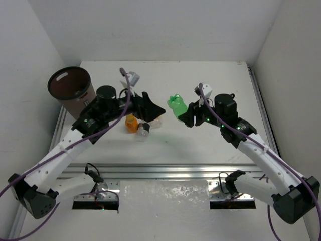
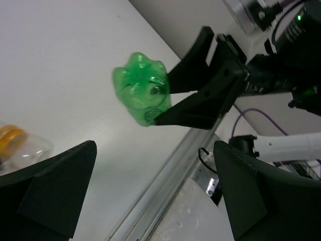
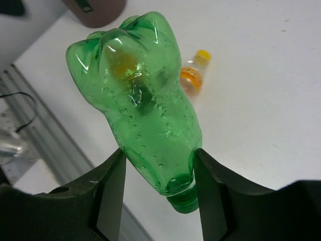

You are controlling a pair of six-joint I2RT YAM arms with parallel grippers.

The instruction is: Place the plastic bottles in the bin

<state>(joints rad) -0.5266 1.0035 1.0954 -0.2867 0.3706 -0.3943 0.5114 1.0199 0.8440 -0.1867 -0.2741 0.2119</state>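
Right fingers clamped on green bottle near the neck, held clear of the desk, base aimed across. Left fingers wide apart, facing it. Looks like a handoff: bin sits far left, on their side. Orange bottle lies on the desk below them.

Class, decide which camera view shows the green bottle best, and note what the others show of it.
The right wrist view: the green bottle fills much of the frame, clamped near its neck by the right gripper. The left wrist view shows only its lobed base, further off; the top view shows it small.
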